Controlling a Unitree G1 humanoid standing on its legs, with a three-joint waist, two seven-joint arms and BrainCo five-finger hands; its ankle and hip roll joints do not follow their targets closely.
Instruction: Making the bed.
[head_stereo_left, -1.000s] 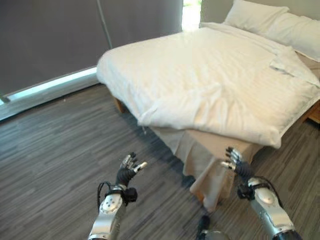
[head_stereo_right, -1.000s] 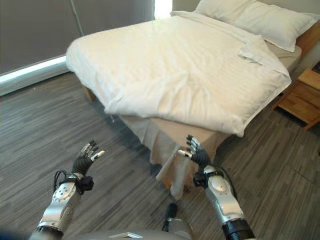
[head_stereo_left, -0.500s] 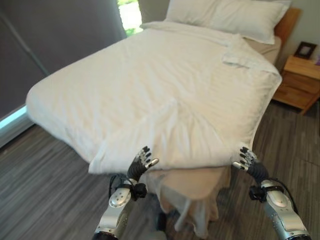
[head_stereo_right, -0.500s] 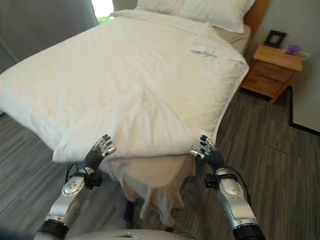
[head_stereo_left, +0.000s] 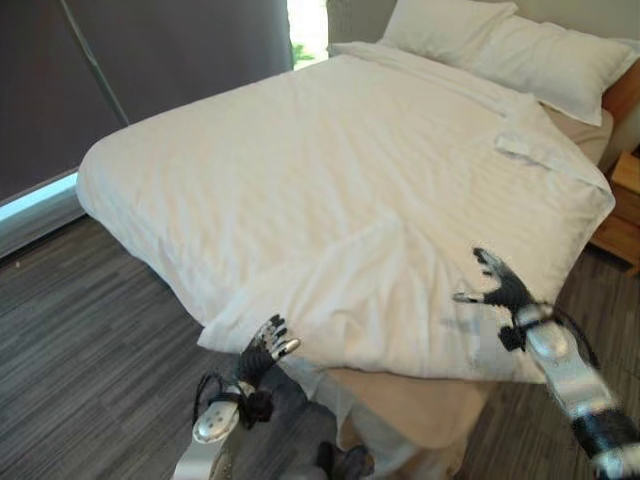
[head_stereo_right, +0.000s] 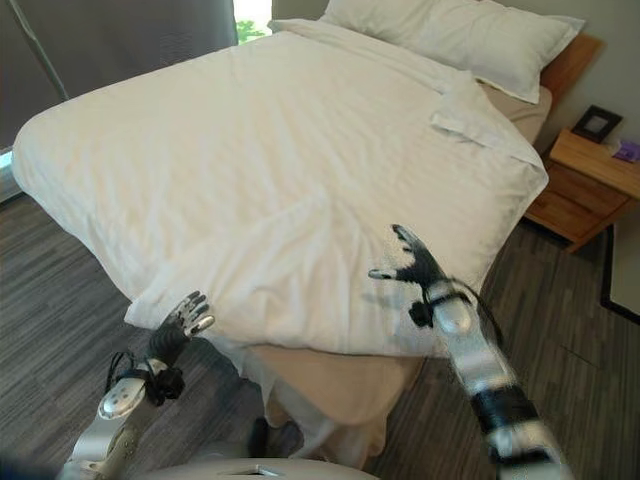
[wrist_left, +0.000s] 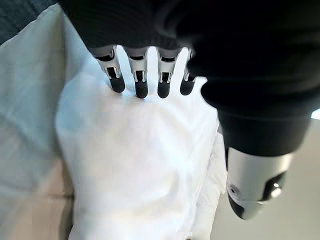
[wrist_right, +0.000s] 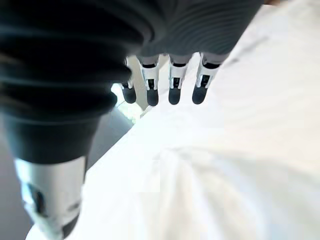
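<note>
Covering bed, white duvet (head_stereo_right: 260, 150) rumpled at foot corner; left hand (head_stereo_left: 262, 350), right hand (head_stereo_right: 415, 268) fingers released.

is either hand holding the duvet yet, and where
Nothing is held. The left hand is open at the white duvet's near corner, and the right hand is open above its foot edge.

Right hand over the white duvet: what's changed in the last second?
The right hand has reached forward from the bed's foot edge to above the white duvet, fingers spread, gripping nothing. The left hand came down to the duvet's hanging corner, open. The camera shifted too. The duvet's folds and pillows look unchanged.
</note>
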